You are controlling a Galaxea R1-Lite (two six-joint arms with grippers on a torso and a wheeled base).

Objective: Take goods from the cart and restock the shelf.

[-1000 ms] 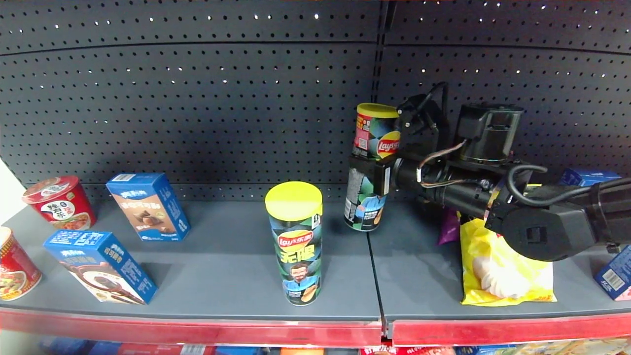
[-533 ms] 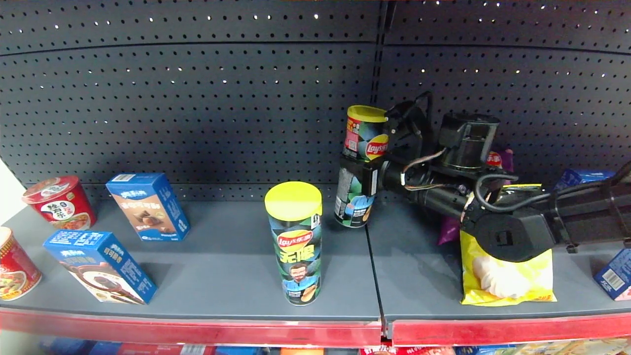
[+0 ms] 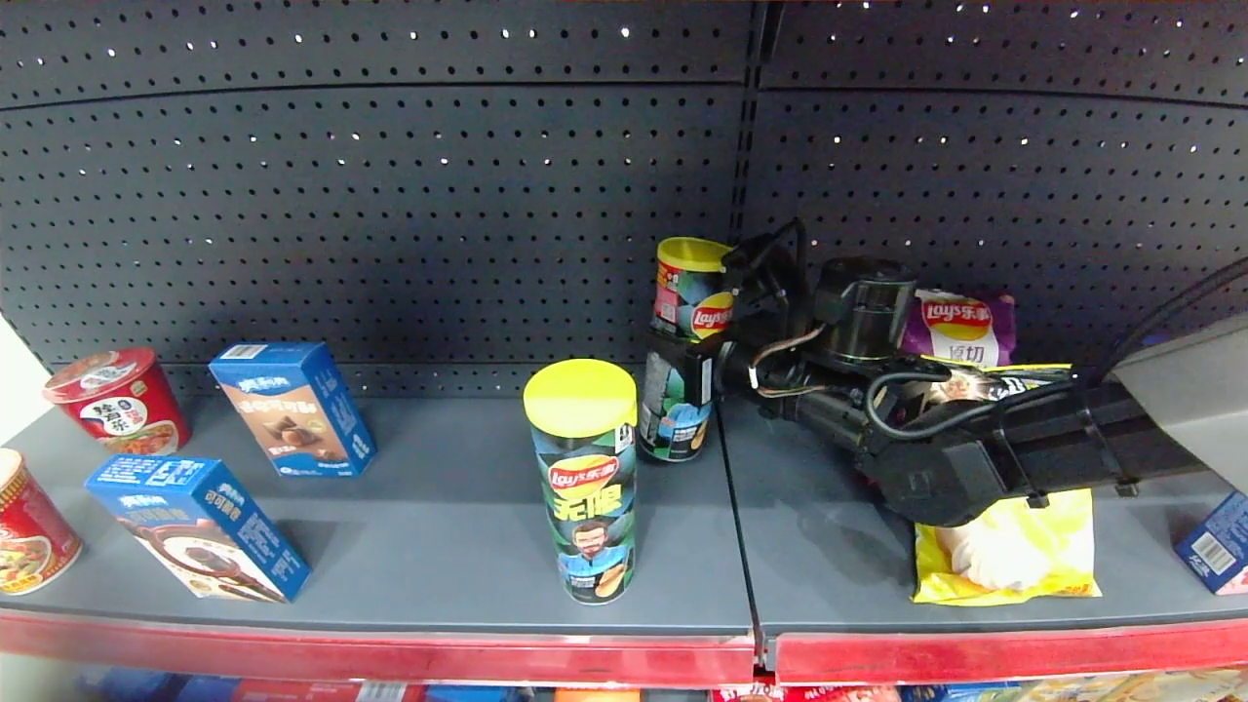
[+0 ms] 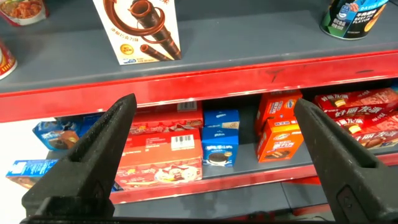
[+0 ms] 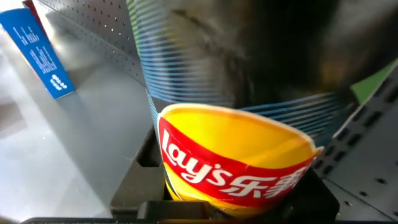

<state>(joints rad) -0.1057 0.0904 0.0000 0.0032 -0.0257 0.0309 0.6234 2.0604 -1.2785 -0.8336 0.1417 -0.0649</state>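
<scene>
Setting down is the step judged in hand: right hand [image 3: 682, 369] pinching a tall chip can [image 3: 690, 292] about its middle, fingers pressed against both sides, can upright with a slight lean. Held far back on the shelf [image 3: 448, 507], close to the pegboard [image 3: 390, 195], at about one o'clock from the second chip can [image 3: 585, 478] standing nearer the front edge, and apart from it. Cannot tell whether the base already meets the deck or hangs just above.

Calls next for easing down until the base sits flat, then spreading the fingers and drawing back toward four o'clock. Worth minding the yellow snack bag [image 3: 1014, 556] and the purple bag [image 3: 960, 327] close beside the arm on that side.

Left hand [image 4: 214, 106] spread wide, holding nothing and touching nothing, pointed at the red shelf lip [image 4: 249, 81] with boxes [image 4: 217, 146] on the tier below.
</scene>
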